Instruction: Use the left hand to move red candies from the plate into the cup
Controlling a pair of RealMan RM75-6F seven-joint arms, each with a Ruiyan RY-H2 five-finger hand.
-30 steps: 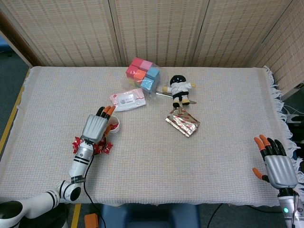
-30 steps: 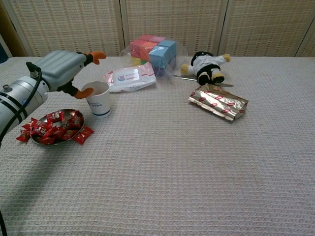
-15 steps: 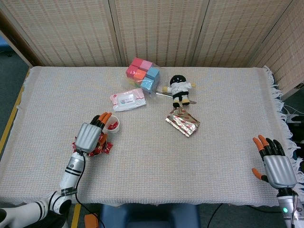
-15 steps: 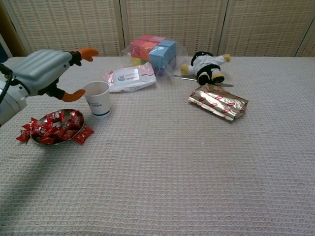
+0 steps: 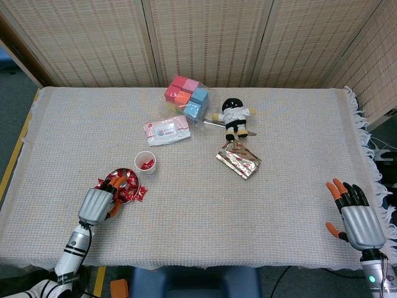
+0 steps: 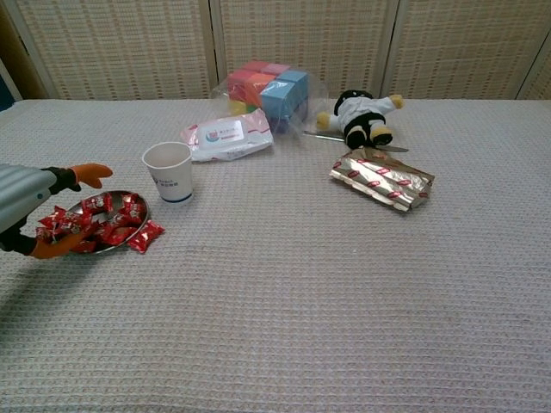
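The left hand [image 5: 97,205] hovers at the plate [image 5: 121,176] of red candies [image 6: 103,225], fingers [image 6: 86,174] spread, holding nothing; the cup [image 5: 146,162] stands just beyond, some candies inside. Wipes pack [image 5: 165,131], blocks [image 5: 186,97], doll [image 5: 233,117] and foil packet [image 5: 239,159] lie farther off; the right hand [image 5: 355,217] hovers spread and empty at the surface's [image 5: 273,192] near right edge.

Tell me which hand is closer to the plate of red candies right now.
Left. The left hand sits at the near edge of the plate, fingers reaching over the candies. The right hand is far across the table, near its right edge.

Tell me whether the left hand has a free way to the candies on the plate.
Probably yes: the left hand hovers open at the plate's near edge, nothing between it and the red candies.
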